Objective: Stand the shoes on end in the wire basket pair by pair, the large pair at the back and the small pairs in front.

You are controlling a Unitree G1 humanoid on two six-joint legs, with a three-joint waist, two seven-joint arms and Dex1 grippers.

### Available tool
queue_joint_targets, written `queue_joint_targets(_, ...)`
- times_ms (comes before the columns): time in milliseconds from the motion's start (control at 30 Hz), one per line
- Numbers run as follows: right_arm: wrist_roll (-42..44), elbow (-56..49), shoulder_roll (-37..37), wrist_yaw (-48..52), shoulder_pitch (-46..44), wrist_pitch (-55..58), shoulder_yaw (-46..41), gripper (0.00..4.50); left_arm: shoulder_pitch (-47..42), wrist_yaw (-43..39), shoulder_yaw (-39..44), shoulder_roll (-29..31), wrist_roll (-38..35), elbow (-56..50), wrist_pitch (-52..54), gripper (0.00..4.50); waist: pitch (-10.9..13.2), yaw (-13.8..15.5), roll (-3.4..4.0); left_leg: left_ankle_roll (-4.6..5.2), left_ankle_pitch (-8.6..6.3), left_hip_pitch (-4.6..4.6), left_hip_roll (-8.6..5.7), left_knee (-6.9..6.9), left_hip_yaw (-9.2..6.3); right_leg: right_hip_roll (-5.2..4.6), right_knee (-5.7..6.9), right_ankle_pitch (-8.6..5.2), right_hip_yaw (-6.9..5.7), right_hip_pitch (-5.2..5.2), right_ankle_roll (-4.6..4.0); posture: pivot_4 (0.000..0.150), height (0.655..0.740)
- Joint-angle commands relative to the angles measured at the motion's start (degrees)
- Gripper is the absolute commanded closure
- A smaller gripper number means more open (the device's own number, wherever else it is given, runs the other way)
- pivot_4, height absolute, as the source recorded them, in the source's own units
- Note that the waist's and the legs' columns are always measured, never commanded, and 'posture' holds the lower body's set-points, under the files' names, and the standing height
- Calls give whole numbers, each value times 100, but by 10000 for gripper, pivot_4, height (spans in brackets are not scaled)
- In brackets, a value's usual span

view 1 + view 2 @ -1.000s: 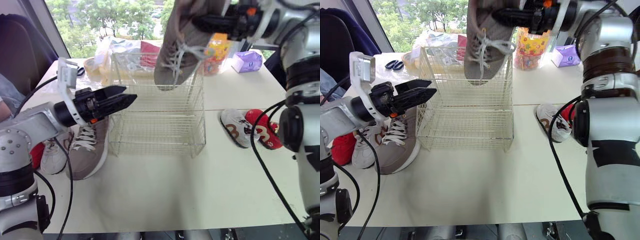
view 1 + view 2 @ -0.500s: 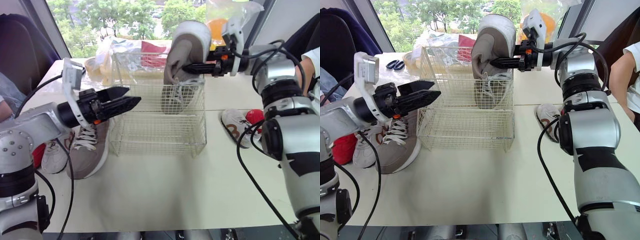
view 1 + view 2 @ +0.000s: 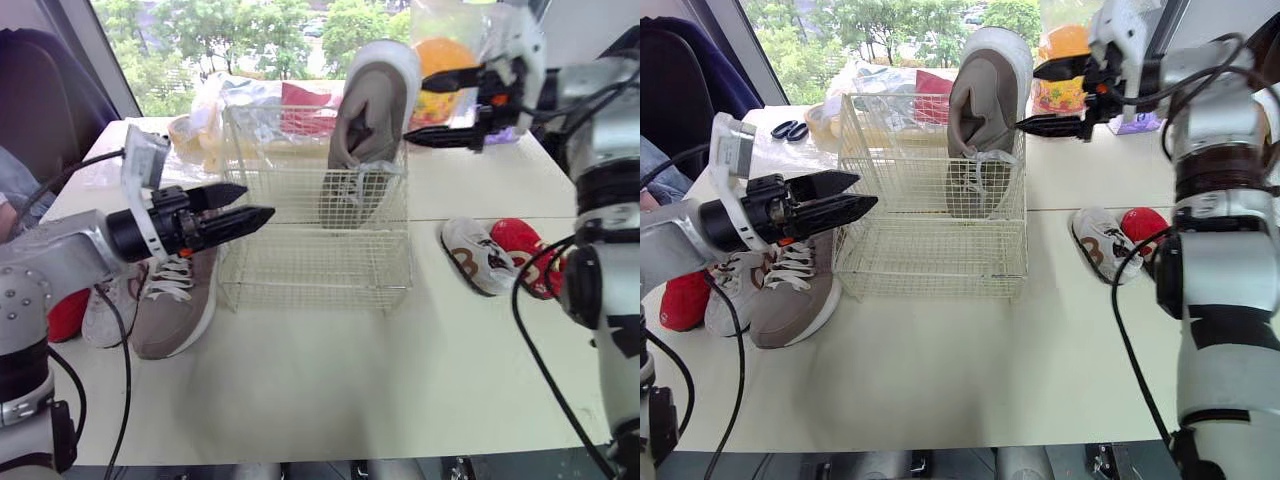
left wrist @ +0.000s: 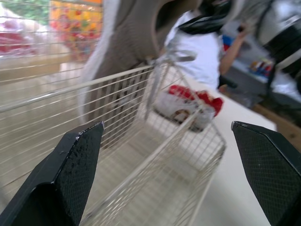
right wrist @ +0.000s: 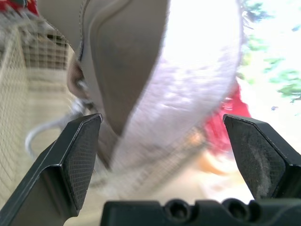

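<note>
A large grey shoe (image 3: 366, 125) stands on end in the back right corner of the wire basket (image 3: 315, 262), heel up, sole toward the right. My right gripper (image 3: 422, 108) hangs open just right of the shoe's heel, with nothing between its fingers. My left gripper (image 3: 256, 203) is open at the basket's left wall, empty. The matching grey shoe (image 3: 175, 300) lies on the table left of the basket, under my left arm. A small white shoe (image 3: 100, 312) and a red one (image 3: 62, 312) lie beside it. Another small white shoe (image 3: 474, 256) and a red one (image 3: 525, 255) lie right of the basket.
Plastic bags (image 3: 225, 100) and an orange snack bag (image 3: 447, 62) crowd the table behind the basket. Scissors (image 3: 788, 128) lie at the back left. The front half of the white table (image 3: 340, 380) is bare.
My right gripper has let go of the grey shoe and drawn back to the right. The shoe now stands by itself in the basket. My left gripper has sunk slightly.
</note>
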Motion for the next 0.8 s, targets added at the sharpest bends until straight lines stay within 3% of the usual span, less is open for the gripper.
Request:
queue_joint_targets(33, 216, -1490, -616, 239, 432, 596, -223, 455, -69, 475, 347, 355, 443, -47, -123, 0, 0, 18, -1, 0, 0, 0, 0, 0, -1, 0, 0, 0, -1, 0, 0, 1500, 7400)
queue_joint_targets(167, 912, -3839, -967, 368, 1445, 1930, -287, 455, -609, 1567, 102, 816, 1258, 556, 370, 0, 1, 6, 0, 0, 0, 8, 0, 3, -2, 0, 2, 0, -3, 8, 0, 1500, 7400)
queue_joint_targets(333, 1746, -5942, -925, 204, 2215, 3077, -189, 455, -1005, 2121, -244, 1119, 1879, 1154, 1248, 0, 1, -17, 2, -1, 1, 18, 4, 1, 1, 2, 11, 0, 0, 8, 1, 1500, 7400)
queue_joint_targets(467, 1983, -6445, -786, -53, 2377, 3259, -158, 455, -1152, 1844, -526, 1103, 2122, 1668, 1665, 0, 1, 15, -3, -4, 2, 12, 3, 7, -4, 3, 10, 0, -5, 9, 1, 1500, 7400)
queue_joint_targets(800, 1989, -6574, -727, -434, 2421, 3138, -10, 455, -1404, 617, -1596, 965, 2498, 2140, 2342, 0, 1, 18, -13, -4, 2, 7, 0, 14, -5, 1, 6, -1, -6, 12, 0, 1500, 7400)
